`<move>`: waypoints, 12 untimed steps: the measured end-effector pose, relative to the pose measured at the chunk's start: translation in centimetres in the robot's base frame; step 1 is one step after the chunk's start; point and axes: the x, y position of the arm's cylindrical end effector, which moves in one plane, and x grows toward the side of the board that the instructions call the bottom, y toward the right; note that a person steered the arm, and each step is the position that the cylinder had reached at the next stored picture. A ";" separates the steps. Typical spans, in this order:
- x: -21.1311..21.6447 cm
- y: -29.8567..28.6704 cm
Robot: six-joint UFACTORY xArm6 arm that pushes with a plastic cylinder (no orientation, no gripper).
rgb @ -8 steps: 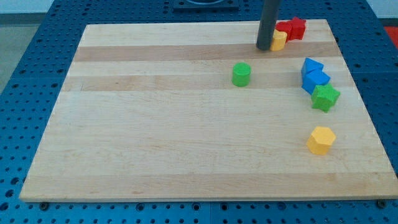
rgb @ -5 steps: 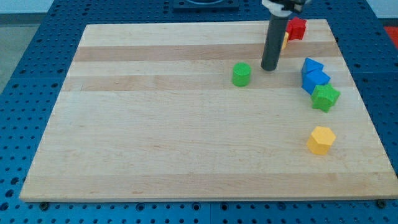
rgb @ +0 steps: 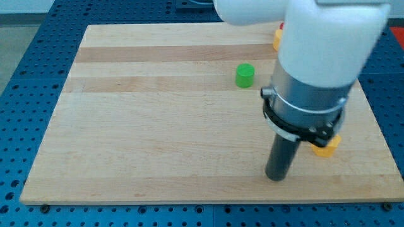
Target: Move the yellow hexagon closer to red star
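Wooden board [rgb: 158, 126], my tip [rgb: 276, 178] beside yellow hexagon [rgb: 326, 147]

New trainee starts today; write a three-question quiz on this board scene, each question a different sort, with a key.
1. True or false: my tip rests at the view's top, touching the green cylinder.
2. Multiple choice: the yellow hexagon shows where? A) half hidden behind the arm, right of my tip; B) at the view's left edge; C) on top of the green cylinder.
3. Fill in: the blue blocks and the red star cannot be seen because the ___ covers them.

Key: 1 false, my tip is near the view's bottom, apart from the cylinder; 2 A; 3 arm.
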 end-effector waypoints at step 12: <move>-11.4 5.9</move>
